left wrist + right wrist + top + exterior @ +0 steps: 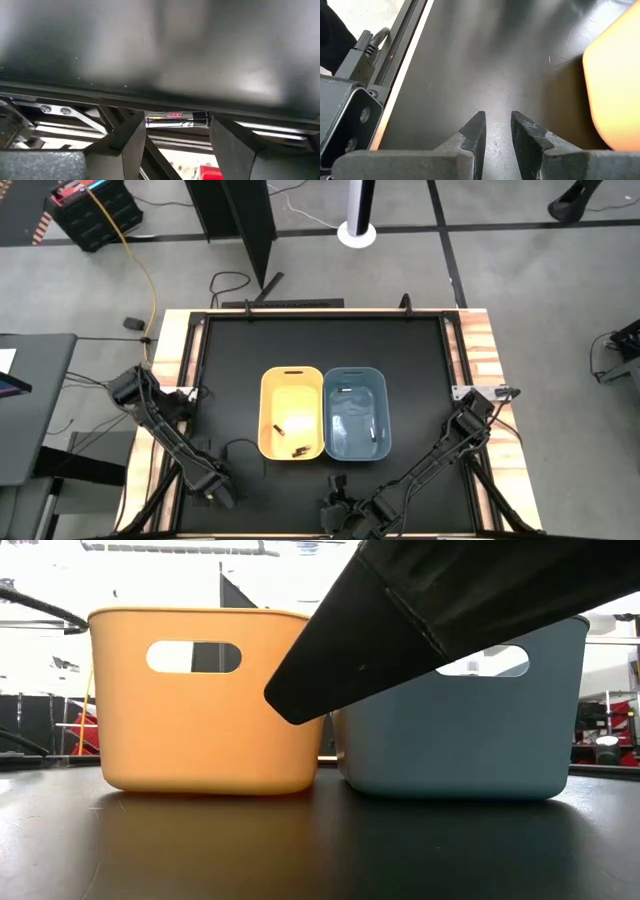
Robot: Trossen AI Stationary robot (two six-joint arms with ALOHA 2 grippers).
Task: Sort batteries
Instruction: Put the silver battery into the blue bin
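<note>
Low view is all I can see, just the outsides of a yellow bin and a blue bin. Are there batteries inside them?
Observer: Yes. From above, the yellow bin has three dark batteries in it.
Operator: What about the blue one?
Observer: The blue bin has pale batteries in it.
Operator: Is a gripper carrying one?
Observer: The left gripper pinches a battery between its fingers. The right gripper is open and empty over the black table.
</note>
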